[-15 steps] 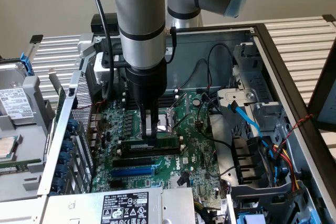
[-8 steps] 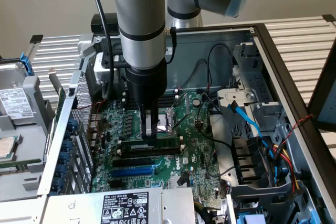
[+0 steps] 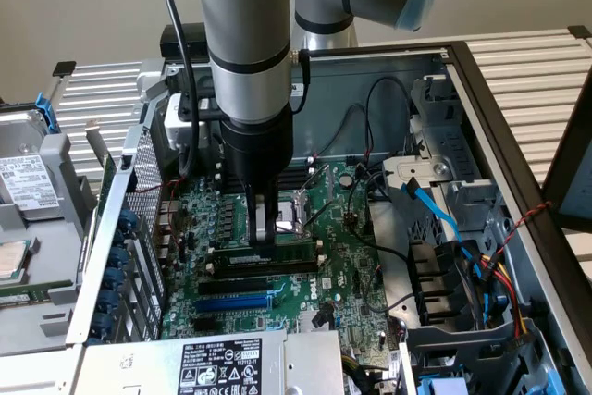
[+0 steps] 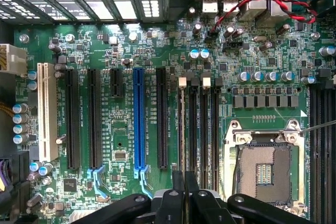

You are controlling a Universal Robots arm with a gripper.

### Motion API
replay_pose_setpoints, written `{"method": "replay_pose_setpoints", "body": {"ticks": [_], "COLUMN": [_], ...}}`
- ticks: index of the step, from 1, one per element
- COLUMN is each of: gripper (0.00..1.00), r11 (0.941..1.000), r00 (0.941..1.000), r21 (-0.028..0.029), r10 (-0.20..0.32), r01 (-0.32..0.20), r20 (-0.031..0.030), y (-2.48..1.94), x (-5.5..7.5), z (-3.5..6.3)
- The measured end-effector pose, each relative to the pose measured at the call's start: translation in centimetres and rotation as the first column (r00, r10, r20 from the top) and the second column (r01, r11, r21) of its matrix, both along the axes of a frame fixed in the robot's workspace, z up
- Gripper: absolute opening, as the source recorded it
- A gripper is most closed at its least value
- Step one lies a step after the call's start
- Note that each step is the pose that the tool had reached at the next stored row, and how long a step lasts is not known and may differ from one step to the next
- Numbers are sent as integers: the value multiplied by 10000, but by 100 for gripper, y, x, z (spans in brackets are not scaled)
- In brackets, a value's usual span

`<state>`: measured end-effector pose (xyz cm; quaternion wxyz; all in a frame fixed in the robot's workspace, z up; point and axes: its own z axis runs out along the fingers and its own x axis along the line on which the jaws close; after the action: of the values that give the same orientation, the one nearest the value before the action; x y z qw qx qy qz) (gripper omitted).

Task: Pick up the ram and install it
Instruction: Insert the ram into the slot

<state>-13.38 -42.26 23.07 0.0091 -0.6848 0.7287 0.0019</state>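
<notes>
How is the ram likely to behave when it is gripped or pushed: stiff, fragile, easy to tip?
The ram is a thin, flat board, so probably stiff and light. It stands on edge at the black memory slots, so a sideways push may tilt it. As bare circuit board, it is likely fragile.

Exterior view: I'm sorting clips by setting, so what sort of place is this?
Probably a computer repair or assembly workbench. An opened desktop computer case lies with its green motherboard and cables exposed, and a robot arm reaches down into it.
</notes>
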Motion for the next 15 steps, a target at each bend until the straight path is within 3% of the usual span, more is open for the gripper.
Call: {"method": "replay_pose_setpoints", "body": {"ticks": [15], "gripper": [13], "r11": [10000], "r00": [10000], "r21": [4], "r10": [-2], "r01": [2], "r20": [0], "y": [0], "x": [0], "z": [-14]}}
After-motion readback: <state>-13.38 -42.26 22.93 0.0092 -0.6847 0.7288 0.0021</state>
